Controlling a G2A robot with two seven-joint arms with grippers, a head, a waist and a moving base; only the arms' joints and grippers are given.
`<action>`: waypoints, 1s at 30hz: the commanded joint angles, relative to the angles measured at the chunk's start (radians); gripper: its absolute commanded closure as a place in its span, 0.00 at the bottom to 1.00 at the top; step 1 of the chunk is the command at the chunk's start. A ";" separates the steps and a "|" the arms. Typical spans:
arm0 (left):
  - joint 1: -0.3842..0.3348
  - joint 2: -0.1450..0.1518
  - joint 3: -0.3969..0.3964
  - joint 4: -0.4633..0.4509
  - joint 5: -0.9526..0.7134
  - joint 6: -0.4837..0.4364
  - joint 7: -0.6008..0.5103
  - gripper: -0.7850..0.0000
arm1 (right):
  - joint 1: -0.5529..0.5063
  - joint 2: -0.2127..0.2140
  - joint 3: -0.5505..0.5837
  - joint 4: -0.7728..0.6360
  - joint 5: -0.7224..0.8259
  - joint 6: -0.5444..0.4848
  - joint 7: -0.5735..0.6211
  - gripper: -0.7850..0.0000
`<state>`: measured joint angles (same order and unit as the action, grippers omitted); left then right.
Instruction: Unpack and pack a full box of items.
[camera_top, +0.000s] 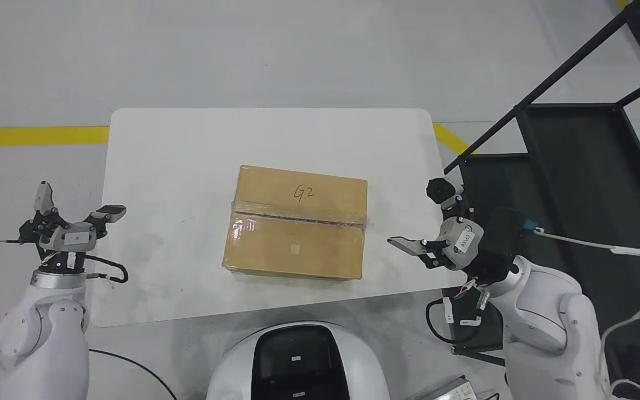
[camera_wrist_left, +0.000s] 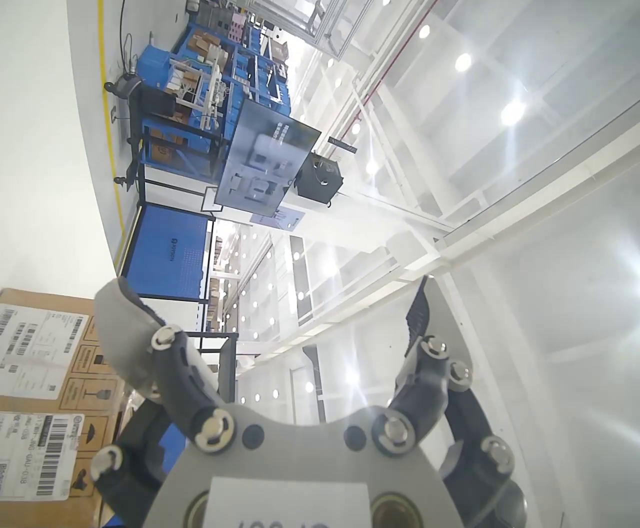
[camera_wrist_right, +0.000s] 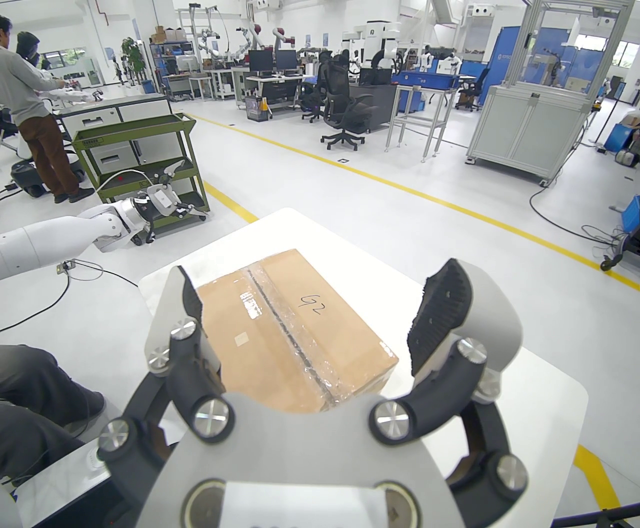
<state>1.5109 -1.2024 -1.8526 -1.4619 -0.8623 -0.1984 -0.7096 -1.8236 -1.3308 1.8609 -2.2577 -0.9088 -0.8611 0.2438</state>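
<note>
A box (camera_top: 296, 222), seemingly taped shut, rests on the surface (camera_top: 160, 180) between left jaws and right jaws, both spread wide, empty.

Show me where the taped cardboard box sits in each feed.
Top view: cardboard box at the white table's middle.
Right wrist view: cardboard box framed between the open fingers of the right gripper.
Left wrist view: labelled cardboard beside the left gripper; cannot tell if it is this box.
Shared landmark: handwritten mark on the lid, top and right wrist views.
</note>
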 joint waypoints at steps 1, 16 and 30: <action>0.000 0.000 0.000 0.000 0.000 0.000 0.000 0.00 | 0.012 0.002 -0.020 0.012 0.023 0.006 -0.006 0.00; 0.000 0.000 0.000 0.000 0.000 0.000 0.000 0.00 | 0.306 0.026 -0.422 0.322 0.347 0.093 0.335 0.00; 0.000 0.000 0.000 0.000 0.000 0.000 0.000 0.00 | 0.480 0.037 -0.510 0.431 0.680 0.432 0.625 0.00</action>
<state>1.5110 -1.2023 -1.8526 -1.4619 -0.8623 -0.1985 -0.7096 -1.3435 -1.2934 1.3505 -1.8261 -0.2284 -0.4287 0.8688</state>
